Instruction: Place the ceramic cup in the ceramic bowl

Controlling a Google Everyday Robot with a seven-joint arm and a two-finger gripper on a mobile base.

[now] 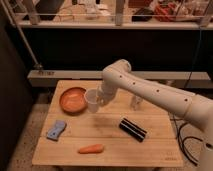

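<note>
The white ceramic cup hangs above the wooden table, just right of the orange-terracotta ceramic bowl, near its right rim. My gripper is at the end of the white arm reaching in from the right, and it is shut on the cup's right side. The cup is upright with its open rim facing up. The bowl sits on the table's back left part and looks empty.
On the wooden table lie an orange carrot at the front, a blue-grey object at the left and a black box-like object right of centre. A slim pale bottle stands behind the arm. A dark shelf lies beyond.
</note>
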